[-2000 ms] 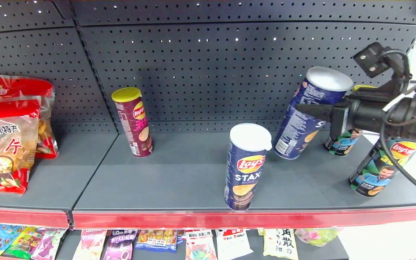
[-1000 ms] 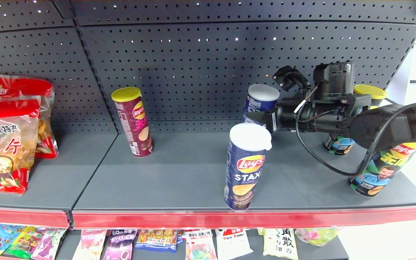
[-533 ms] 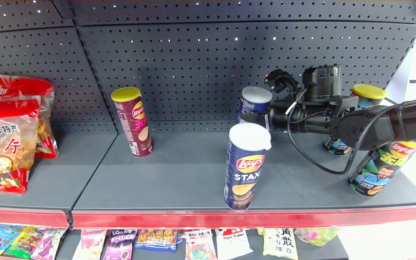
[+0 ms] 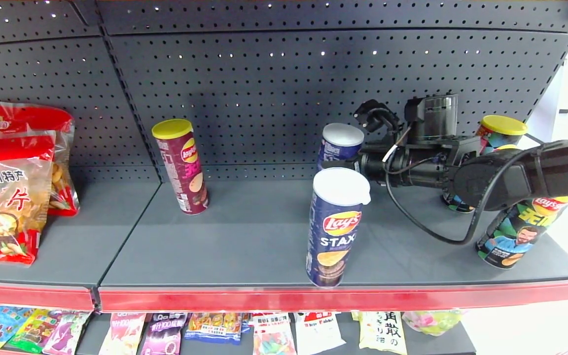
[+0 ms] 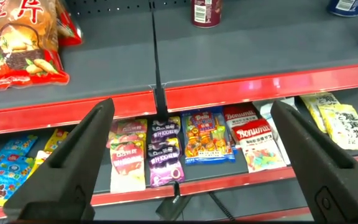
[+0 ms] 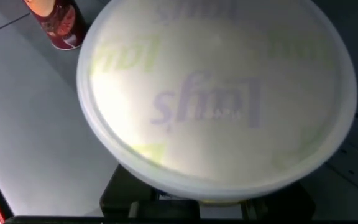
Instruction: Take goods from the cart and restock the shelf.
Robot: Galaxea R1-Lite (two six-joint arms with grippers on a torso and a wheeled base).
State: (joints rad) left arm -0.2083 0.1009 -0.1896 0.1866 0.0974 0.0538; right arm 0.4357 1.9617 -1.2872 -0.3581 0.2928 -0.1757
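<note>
Dark blue with a white lid on the front can [image 4: 336, 227], red-and-yellow logo mid-body. Behind it, same blue and white on the rear can [image 4: 340, 143]. Left of it, purple-maroon under a yellow lid on the maroon can [image 4: 184, 167]. Right of it, green-and-black yellow-lidded cans [image 4: 515, 231]. Grey shelf [image 4: 239, 246], red-edged; dark, dot-perforated pegboard [image 4: 264, 88].

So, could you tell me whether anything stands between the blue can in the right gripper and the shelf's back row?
Nothing visible does: the held can is at the back of the shelf, behind the front blue can, which hides the spot under it.
</note>
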